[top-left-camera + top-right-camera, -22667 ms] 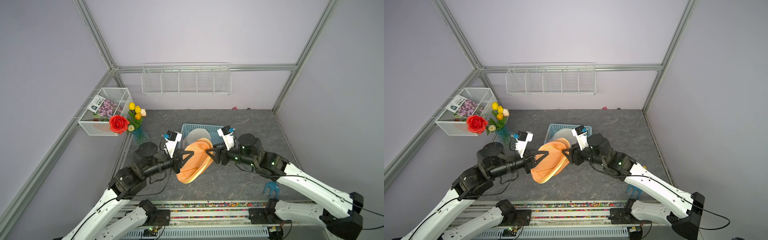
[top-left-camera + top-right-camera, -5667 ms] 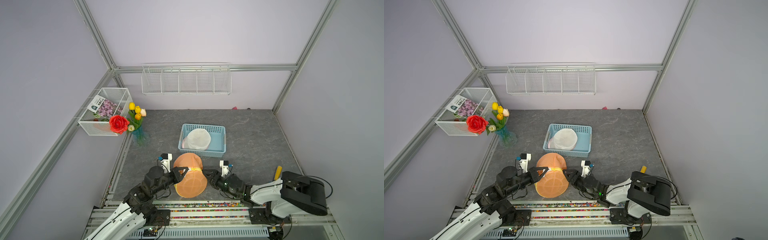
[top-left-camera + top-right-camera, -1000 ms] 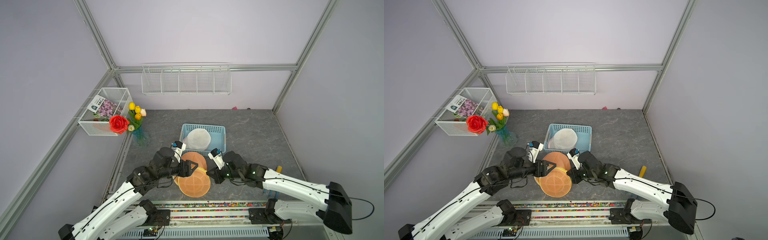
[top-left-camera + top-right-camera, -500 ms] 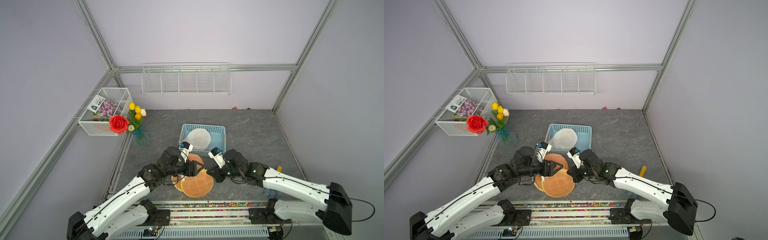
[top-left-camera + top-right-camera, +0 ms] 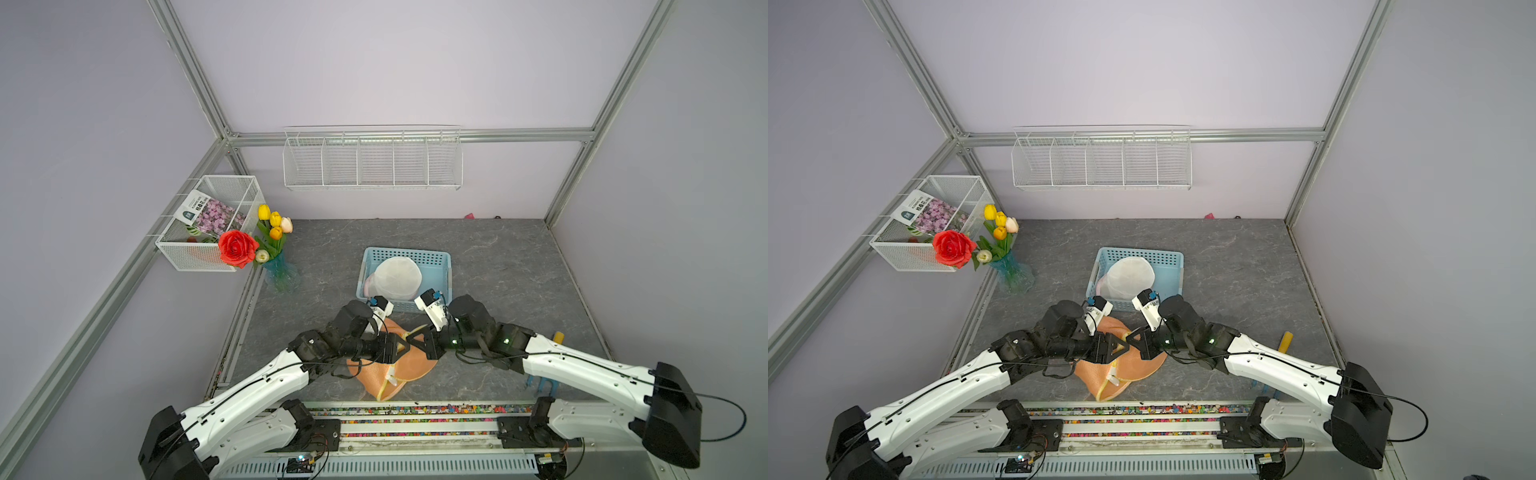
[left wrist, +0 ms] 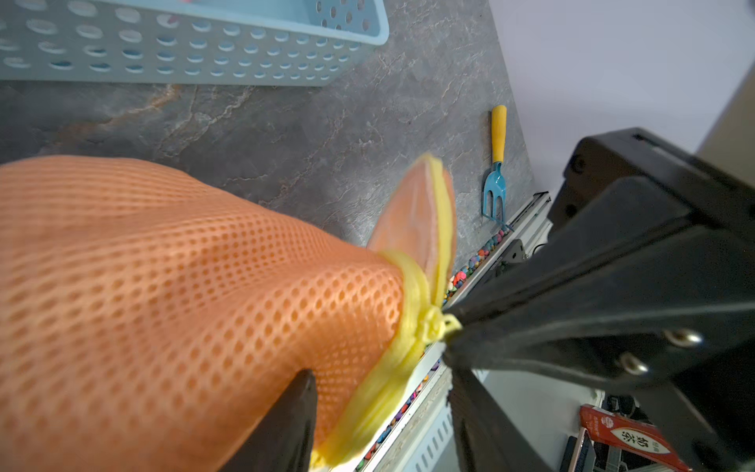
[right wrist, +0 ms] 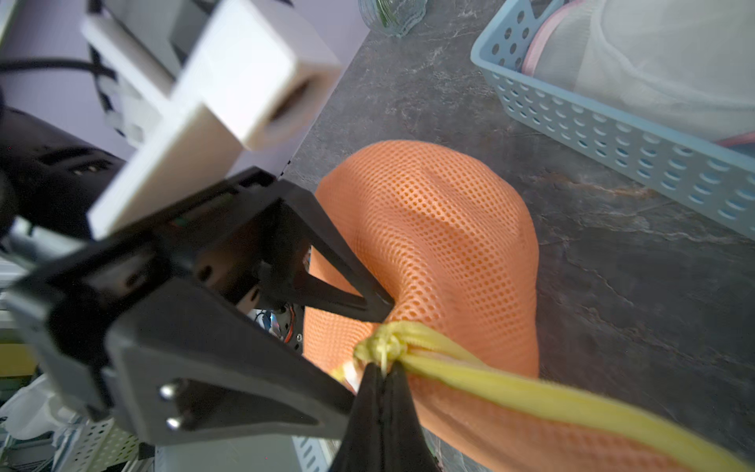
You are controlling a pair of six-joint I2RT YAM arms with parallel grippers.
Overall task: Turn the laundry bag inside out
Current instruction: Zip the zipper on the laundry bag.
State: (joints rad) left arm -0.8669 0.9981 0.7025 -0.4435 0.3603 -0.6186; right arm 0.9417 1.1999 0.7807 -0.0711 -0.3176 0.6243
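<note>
The laundry bag (image 5: 411,368) (image 5: 1133,365) is orange mesh with a yellow rim and hangs bunched from my right gripper above the grey floor near the front, in both top views. My right gripper (image 7: 382,374) (image 5: 415,337) is shut on a knotted bunch of the yellow rim (image 7: 384,347). My left gripper (image 6: 380,425) (image 5: 405,348) meets it tip to tip and is open. One of its fingers (image 6: 290,421) rests against the mesh (image 6: 163,286), and the yellow rim (image 6: 392,367) runs between its fingers.
Just behind the grippers stands a blue basket (image 5: 440,266) holding a white mesh bag (image 5: 397,276). A vase of tulips (image 5: 278,270) stands at the left. To the right lies a small garden fork (image 6: 496,163) (image 5: 1285,343). A strip of coloured pebbles (image 5: 415,409) lines the front edge.
My left gripper has swung right to meet the right gripper, and its jaws are now closing. The bag has gone from two flat round faces to a hanging bunch.
</note>
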